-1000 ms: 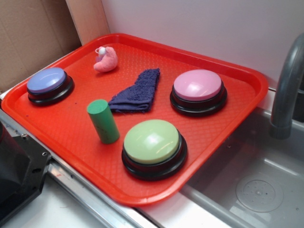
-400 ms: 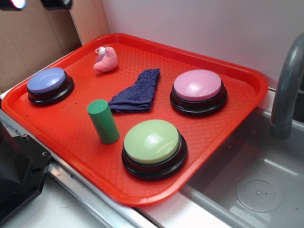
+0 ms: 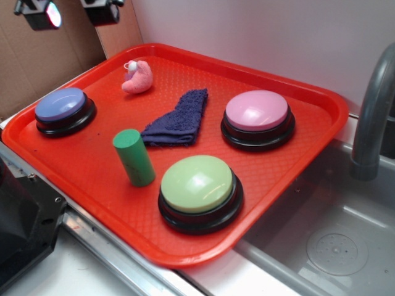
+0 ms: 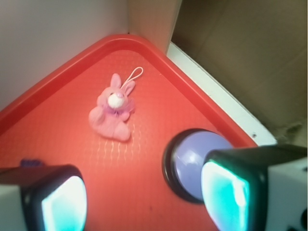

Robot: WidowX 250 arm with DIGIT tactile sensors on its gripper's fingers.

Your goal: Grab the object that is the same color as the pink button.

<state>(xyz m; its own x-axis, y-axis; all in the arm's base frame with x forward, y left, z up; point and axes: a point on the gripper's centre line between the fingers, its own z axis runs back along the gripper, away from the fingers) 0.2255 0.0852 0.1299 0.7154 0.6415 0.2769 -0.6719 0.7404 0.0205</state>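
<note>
Plush, pink and small, is what we are after: the pink plush toy [image 3: 138, 76] lies flat on the red tray [image 3: 92, 166] near its far left corner, and the wrist view shows it as a little rabbit [image 4: 113, 111] with a white muzzle and a thin loop of cord by its ears. It matches the dome of the pink button [image 3: 257, 111], which sits well apart on the right side of the tray.

We judge the step in hand to be the approach. The gripper [image 3: 68, 11] hangs high above the tray's left corner, its fingers spread apart and holding nothing; in the wrist view the two fingertips [image 4: 62, 202] frame the bottom of the picture with the toy ahead of them, not between them. The next move, we think, calls for travelling forward until the toy sits between the fingers, then descending and closing on its soft body.

Room looks fair. The toy is near the raised tray rim [image 4: 72, 62], so one finger may come close to that lip. The blue-purple button [image 4: 192, 159] lies nearer to us and should stay clear. The dark blue cloth [image 3: 178, 119], green cylinder [image 3: 134, 157] and green button [image 3: 199, 190] lie well away.
</note>
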